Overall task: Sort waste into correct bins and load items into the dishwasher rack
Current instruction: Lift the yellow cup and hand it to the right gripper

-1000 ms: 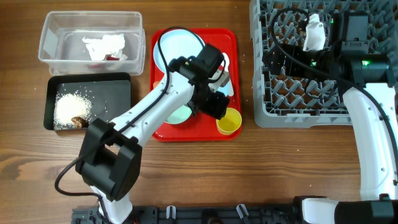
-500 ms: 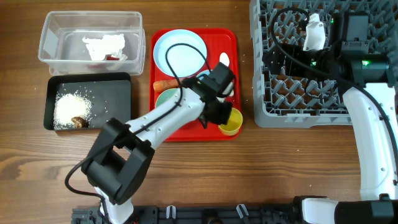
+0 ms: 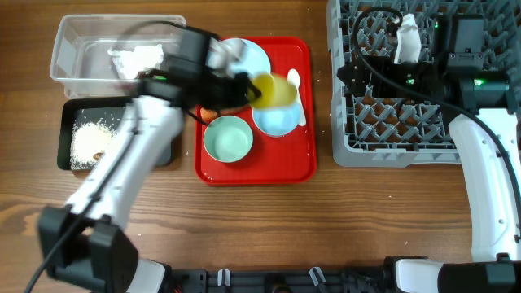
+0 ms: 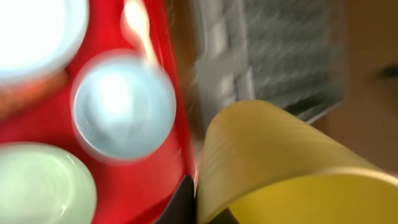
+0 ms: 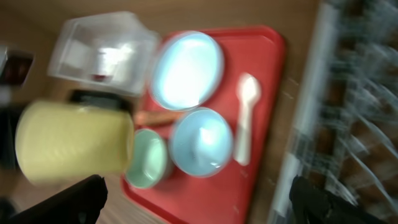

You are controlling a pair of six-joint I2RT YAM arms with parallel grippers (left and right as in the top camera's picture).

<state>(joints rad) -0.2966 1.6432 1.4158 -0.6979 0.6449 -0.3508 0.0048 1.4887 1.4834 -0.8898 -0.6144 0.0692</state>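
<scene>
Cup (image 3: 275, 89), yellow, gripped in left hand (image 3: 249, 88) above red tray (image 3: 297, 163), right hand (image 3: 348, 77) open over rack (image 3: 391, 146)

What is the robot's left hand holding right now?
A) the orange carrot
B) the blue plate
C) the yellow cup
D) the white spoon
C: the left gripper is shut on the yellow cup and holds it over the red tray.
</scene>
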